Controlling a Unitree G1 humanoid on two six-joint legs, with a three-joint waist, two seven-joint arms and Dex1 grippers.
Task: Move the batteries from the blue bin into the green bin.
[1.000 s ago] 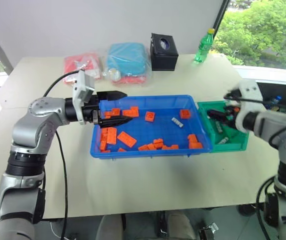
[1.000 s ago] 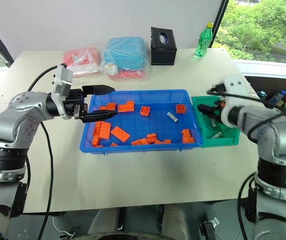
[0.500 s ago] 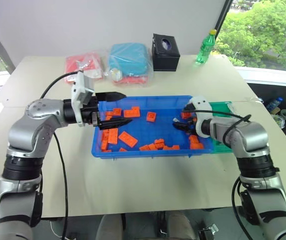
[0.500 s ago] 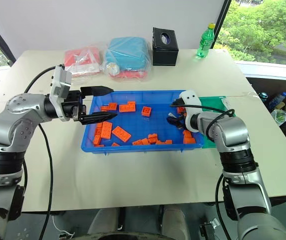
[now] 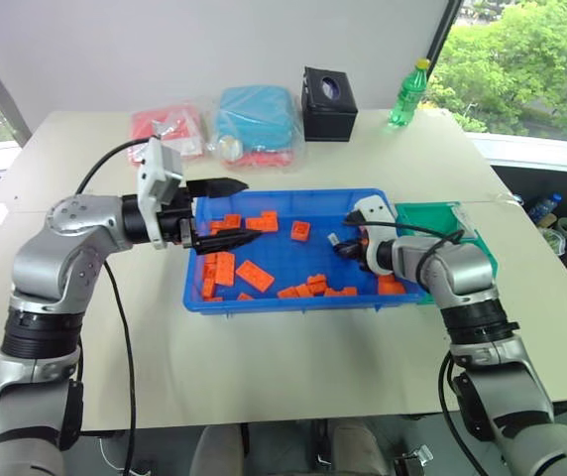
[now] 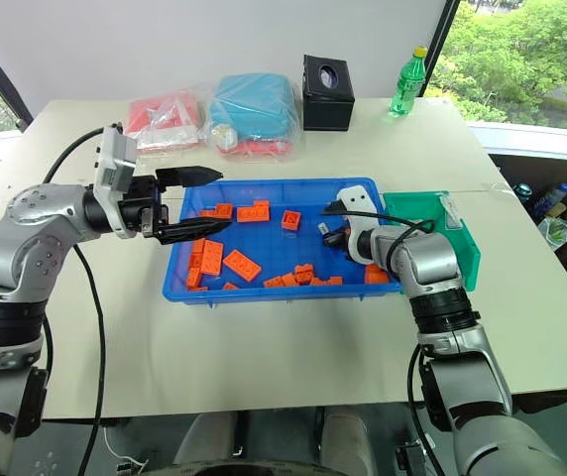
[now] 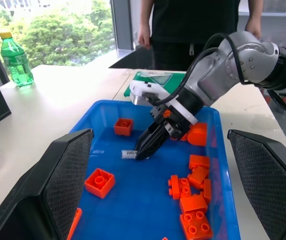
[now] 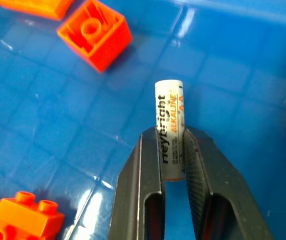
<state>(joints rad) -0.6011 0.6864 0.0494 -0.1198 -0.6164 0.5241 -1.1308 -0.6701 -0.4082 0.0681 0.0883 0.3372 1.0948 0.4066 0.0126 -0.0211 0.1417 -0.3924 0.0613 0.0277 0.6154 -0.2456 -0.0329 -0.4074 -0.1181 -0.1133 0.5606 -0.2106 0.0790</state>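
The blue bin (image 5: 283,303) lies mid-table, strewn with orange bricks (image 5: 252,275). In its right part, low over the floor, my right gripper (image 5: 341,246) is shut on a battery (image 8: 169,115), a white-labelled AA cell that sticks out past the fingertips (image 8: 148,137). From the left wrist the same battery (image 7: 128,154) shows at the tip of that gripper (image 7: 142,152). The green bin (image 5: 432,216) stands against the blue bin's right end, partly behind my right arm. My left gripper (image 5: 239,211) hovers open over the blue bin's left end, holding nothing.
At the table's far side are a black tissue box (image 5: 325,102), a green bottle (image 5: 407,91), a teal pouch (image 5: 256,117) and a red pouch (image 5: 168,129). A person (image 7: 193,25) stands beyond the table's right end.
My right gripper swung left from over the green bin into the blue bin, came down and shut on a battery. The left arm stayed put.
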